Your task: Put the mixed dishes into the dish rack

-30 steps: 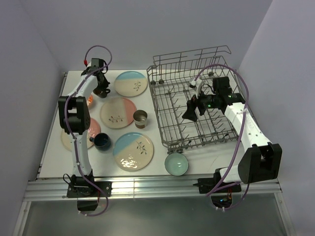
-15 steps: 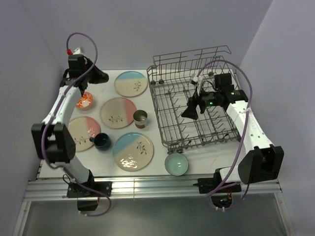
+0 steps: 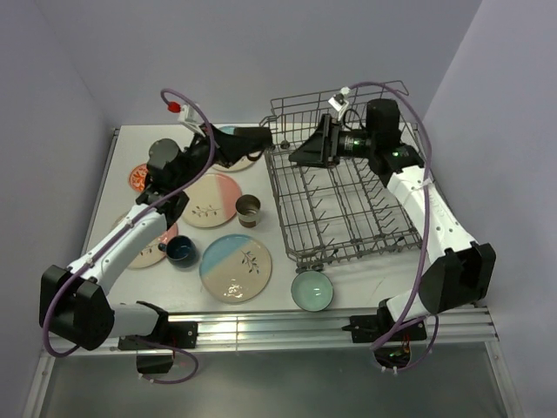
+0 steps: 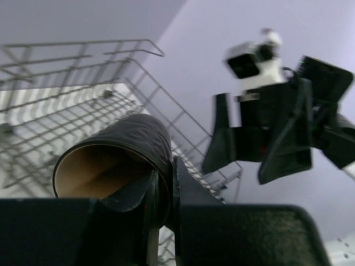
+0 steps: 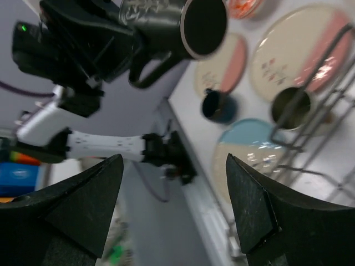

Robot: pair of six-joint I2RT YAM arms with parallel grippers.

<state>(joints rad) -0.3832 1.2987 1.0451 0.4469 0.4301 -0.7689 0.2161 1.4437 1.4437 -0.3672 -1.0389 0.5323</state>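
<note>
My left gripper (image 3: pixel 241 144) is shut on the rim of a dark mug (image 3: pixel 258 137) with a tan inside and holds it in the air by the left edge of the grey wire dish rack (image 3: pixel 348 196). In the left wrist view the mug (image 4: pixel 119 149) lies sideways in my gripper (image 4: pixel 163 185). My right gripper (image 3: pixel 306 144) is open and empty above the rack's back left corner, facing the mug. The right wrist view shows the mug (image 5: pixel 183 22) beyond my open gripper (image 5: pixel 173 166).
On the table lie a blue-and-cream plate (image 3: pixel 236 266), a pink-and-cream plate (image 3: pixel 209 198), a brown mug (image 3: pixel 249 209), a dark-blue mug (image 3: pixel 181 250), an orange-red bowl (image 3: pixel 139 177) and a pale teal bowl (image 3: pixel 312 290). Two more plates are partly hidden by my left arm.
My left arm lifted the dark mug from the table's back left and swung it right to the rack's edge. My right gripper rose out of the rack and turned towards the mug.
</note>
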